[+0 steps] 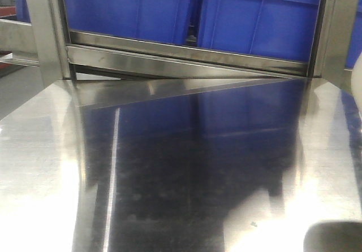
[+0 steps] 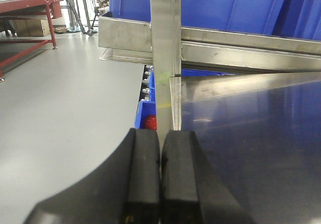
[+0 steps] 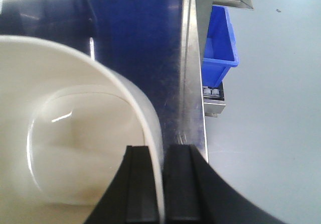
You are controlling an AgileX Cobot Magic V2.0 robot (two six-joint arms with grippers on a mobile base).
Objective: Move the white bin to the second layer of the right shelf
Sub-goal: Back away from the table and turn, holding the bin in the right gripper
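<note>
Mostly shiny steel surface (image 1: 169, 167), white bin (image 3: 65, 133) near its edge, grey floor (image 3: 271, 108) beyond

Industrial setting: warehouse or factory storage floor. Steel-framed rack (image 2: 165, 43) with bare metal rails (image 1: 186, 54). Large blue plastic crates (image 1: 254, 20) packed side by side on rack level. Smaller blue bin (image 3: 218, 43) on lower level, small white rollers (image 3: 213, 91) just beneath it. Flat mirror-shiny steel surface (image 1: 186, 167) in front of rack. Smooth grey floor (image 2: 65, 113), wide and open. Red metal-framed table (image 2: 30, 5) in background, cardboard box (image 2: 30, 27) under it. No domestic furnishing visible.
</note>
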